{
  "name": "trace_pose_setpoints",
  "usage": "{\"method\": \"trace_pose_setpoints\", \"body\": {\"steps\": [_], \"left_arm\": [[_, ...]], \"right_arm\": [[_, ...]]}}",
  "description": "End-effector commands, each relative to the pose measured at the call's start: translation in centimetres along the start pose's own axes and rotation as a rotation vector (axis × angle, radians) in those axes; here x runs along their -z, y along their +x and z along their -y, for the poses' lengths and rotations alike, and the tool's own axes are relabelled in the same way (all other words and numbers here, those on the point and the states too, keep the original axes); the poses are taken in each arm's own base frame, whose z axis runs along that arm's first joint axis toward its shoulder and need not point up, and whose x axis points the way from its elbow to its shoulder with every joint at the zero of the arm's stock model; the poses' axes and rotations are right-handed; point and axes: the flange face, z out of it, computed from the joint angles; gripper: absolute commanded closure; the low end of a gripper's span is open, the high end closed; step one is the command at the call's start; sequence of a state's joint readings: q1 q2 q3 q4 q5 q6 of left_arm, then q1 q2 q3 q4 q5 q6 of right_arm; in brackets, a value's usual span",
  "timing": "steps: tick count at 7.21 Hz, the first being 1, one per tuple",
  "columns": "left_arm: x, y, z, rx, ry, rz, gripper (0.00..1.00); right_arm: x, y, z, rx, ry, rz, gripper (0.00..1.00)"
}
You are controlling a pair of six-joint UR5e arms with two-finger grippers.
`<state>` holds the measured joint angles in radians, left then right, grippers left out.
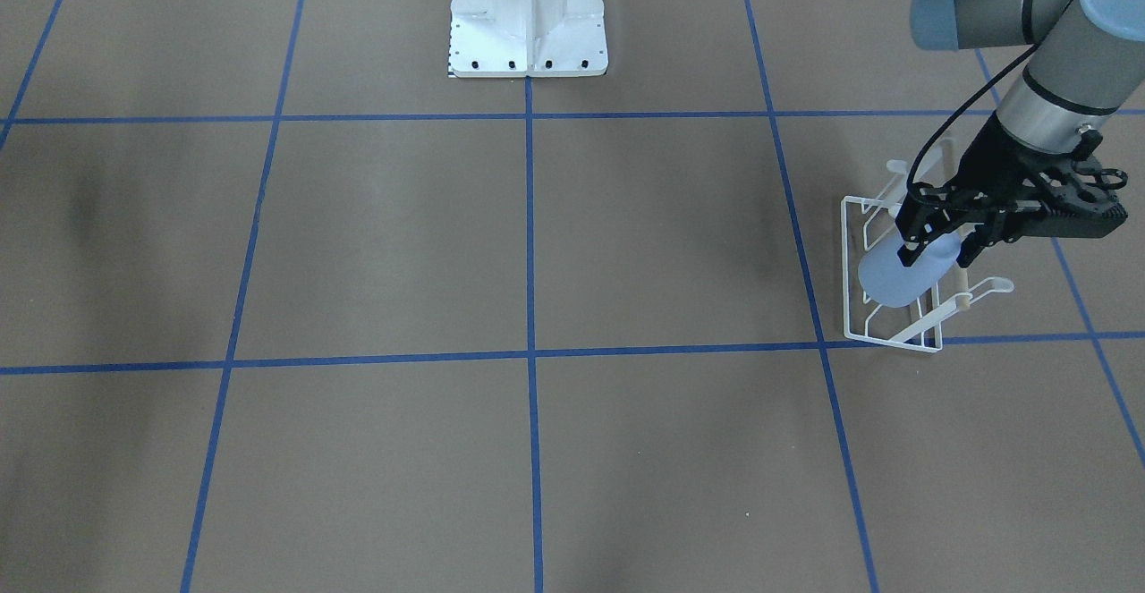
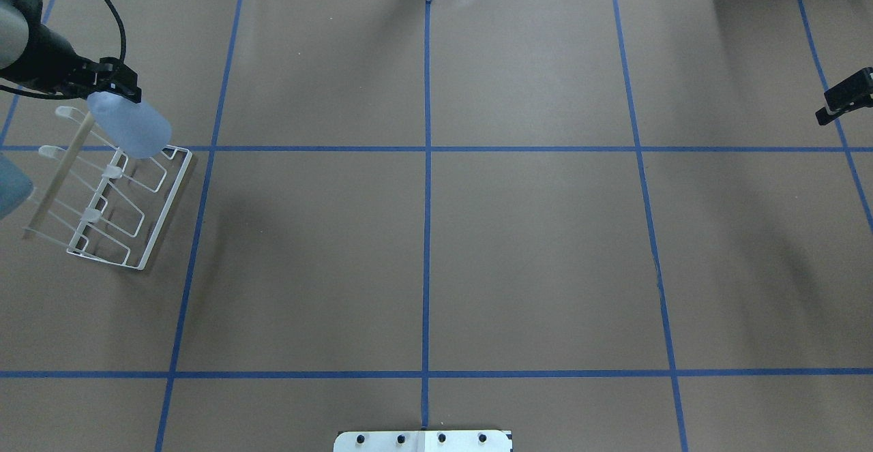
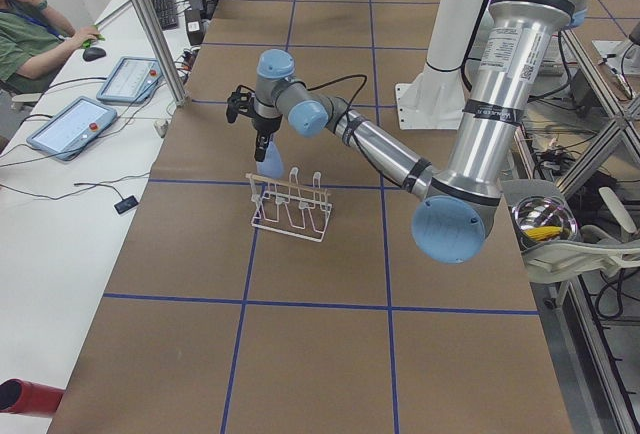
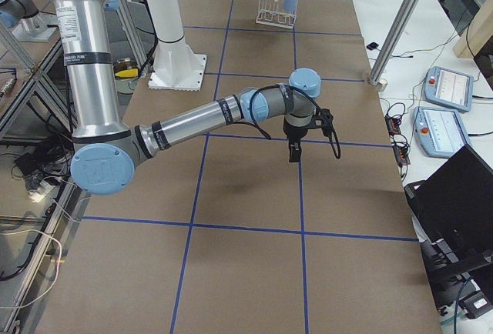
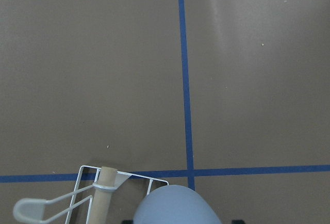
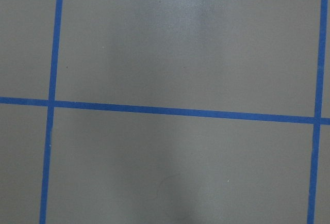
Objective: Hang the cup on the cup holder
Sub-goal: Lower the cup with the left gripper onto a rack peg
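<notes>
- A table [image 2: 532, 247] covered in brown paper filled the scene, marked into large squares by blue tape lines [image 2: 427, 234].
- A white bench [image 3: 60, 214] ran alongside it, carrying two tablets [image 3: 72, 126] and loose cables.
- An aluminium post [image 3: 150, 24] rose at the bench's edge.
- A seated person in green [image 3: 30, 39] worked there.
- An open laptop [image 4: 454, 195] sat nearby.
- Lighting was even and soft.

1. The cup [image 1: 894, 282] is a small, pale blue tumbler, smooth and without a handle. The left pincer [image 1: 937, 255] is clamped on its narrower end. The wider end points down and away from the fingertips, so the cup hangs tilted, clear of the table. It sits over one end of the cup holder. Whether a prong reaches inside it cannot be told.
2. The cup holder [image 2: 167, 210] is a white wire rack standing on its rectangular base frame, directly below the pincer. Its angled prongs [image 2: 46, 151] end in flat rounded tips. A light wooden dowel [image 2: 58, 176] runs its length, one end just beneath the pincer's fingers.
</notes>
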<state>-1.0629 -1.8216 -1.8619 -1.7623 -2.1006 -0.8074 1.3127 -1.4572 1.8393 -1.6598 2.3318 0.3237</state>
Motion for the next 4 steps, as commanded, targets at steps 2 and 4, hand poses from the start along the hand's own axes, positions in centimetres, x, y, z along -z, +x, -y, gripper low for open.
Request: {"method": "trace_pose_setpoints", "body": {"steps": [2, 4], "left_arm": [[0.6, -0.3, -0.5, -0.003, 0.003, -0.01, 0.02], [2.7, -0.7, -0.3, 0.003, 0.033, -0.022, 0.02]], "right_arm": [[0.0, 0.2, -0.3, -0.001, 0.003, -0.002, 0.0], [0.1, -0.1, 0.3, -0.066, 0.016, -0.015, 0.0]]}}
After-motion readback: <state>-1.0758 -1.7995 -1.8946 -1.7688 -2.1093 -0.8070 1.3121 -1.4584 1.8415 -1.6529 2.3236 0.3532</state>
